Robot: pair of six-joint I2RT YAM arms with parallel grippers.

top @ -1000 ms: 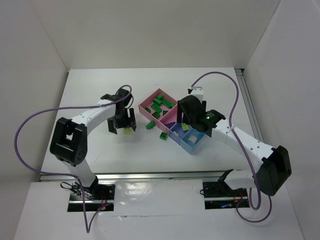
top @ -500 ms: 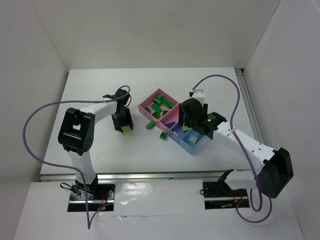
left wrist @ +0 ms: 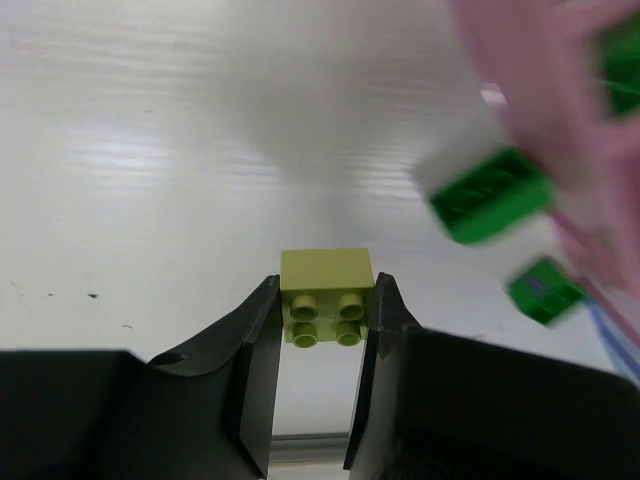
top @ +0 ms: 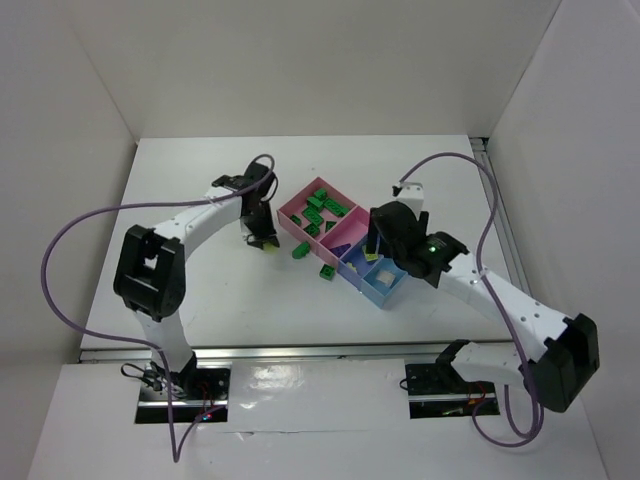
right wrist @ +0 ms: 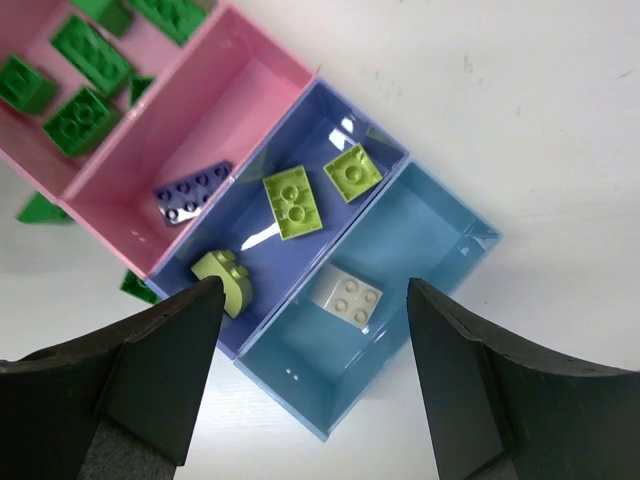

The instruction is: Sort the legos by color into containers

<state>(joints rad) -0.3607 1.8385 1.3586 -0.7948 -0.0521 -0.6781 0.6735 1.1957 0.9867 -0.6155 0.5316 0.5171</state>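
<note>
Left gripper (left wrist: 322, 320) pinches one yellow-green brick (left wrist: 326, 290) between its fingers; two green bricks (left wrist: 490, 195) lie just ahead, to its right. Right gripper (right wrist: 315, 290), spread wide, hangs over four bins (right wrist: 318, 82); three lime bricks (right wrist: 292, 203) and one white brick (right wrist: 345, 297) sit directly beneath.

Bare white table (left wrist: 150, 150) ahead and left. Blocked on the right by two dark green bricks (left wrist: 490, 195) and a pink bin (left wrist: 530, 90).

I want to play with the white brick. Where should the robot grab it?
Come from straight above; the walls of the light blue bin block the sides. The white brick lies studs up, one side close to the wall of the periwinkle bin, so pinch the two flat sides facing along the bin, where there is room.
</note>
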